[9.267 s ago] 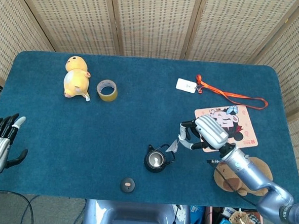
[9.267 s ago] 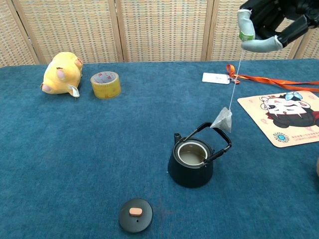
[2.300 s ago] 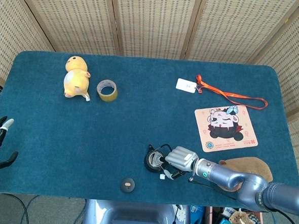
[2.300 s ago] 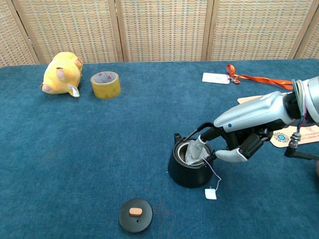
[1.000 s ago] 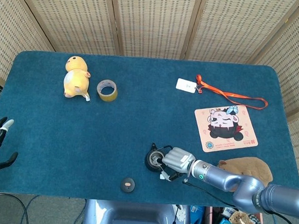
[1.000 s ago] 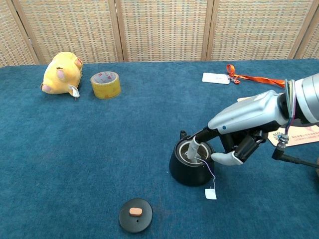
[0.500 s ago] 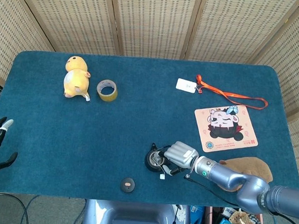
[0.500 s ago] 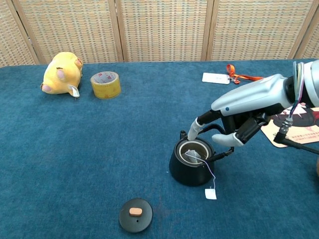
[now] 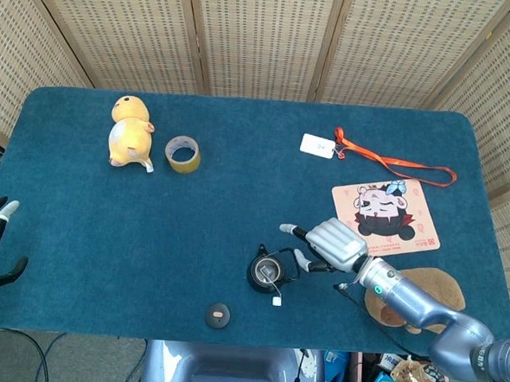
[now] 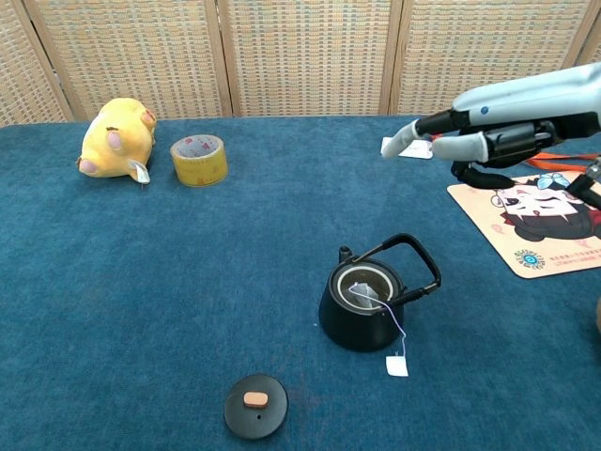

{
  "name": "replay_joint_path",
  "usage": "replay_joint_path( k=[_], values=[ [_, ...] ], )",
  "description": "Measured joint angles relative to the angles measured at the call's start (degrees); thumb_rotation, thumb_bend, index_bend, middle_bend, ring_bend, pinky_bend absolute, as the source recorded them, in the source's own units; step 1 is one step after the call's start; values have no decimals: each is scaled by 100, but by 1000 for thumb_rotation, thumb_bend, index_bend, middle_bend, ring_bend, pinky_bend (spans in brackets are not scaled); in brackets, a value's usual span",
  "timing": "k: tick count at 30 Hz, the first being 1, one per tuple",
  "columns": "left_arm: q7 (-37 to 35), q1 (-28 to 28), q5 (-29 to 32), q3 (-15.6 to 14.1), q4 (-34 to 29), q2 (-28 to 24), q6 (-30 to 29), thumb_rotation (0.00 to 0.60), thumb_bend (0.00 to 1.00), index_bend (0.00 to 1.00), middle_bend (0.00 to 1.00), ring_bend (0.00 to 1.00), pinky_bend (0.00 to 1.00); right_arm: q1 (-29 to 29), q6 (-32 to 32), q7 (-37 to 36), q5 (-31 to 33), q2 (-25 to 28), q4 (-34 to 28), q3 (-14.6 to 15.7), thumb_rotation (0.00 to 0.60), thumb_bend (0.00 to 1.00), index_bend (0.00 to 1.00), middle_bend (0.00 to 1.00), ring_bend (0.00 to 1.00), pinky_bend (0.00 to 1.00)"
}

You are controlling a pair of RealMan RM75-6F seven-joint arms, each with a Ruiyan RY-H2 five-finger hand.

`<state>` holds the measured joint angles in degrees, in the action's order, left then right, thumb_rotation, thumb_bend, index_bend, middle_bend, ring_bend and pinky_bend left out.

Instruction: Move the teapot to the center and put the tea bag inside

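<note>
Right hand (image 10: pixel 488 127) has lifted clear, fingers apart and empty; white tea bag (image 10: pixel 366 296) sits inside black cast-iron teapot (image 10: pixel 362 315).

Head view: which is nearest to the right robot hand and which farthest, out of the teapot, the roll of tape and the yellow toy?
From the right robot hand, in the head view:
1. Teapot, just beside it, towards the front of the table.
2. Roll of tape, farther off, towards the back left.
3. Yellow toy, farthest, beyond the tape on the left.
</note>
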<state>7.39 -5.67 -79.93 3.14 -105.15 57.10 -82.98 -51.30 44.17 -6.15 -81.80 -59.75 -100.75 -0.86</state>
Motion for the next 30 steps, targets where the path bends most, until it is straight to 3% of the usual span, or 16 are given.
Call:
replay_joint_path(
  k=[16,22,30],
  values=[
    [-19,128,-129,53,114,144,-344,600,353,27,0,0,0,1296,1907,1445,1305,-166,-302,-296,0,676,69,392,399,601],
    [-61,187,-249,19,98,131,-444,600,352,27,0,0,0,1713,2485,1843,1479,-268,-370,-323,0,627,69,273,252,501],
    [-77,280,-466,-70,44,144,-572,600,352,27,0,0,0,2294,3155,2145,1504,-365,-443,-273,0,581,69,246,233,485]
  ],
)
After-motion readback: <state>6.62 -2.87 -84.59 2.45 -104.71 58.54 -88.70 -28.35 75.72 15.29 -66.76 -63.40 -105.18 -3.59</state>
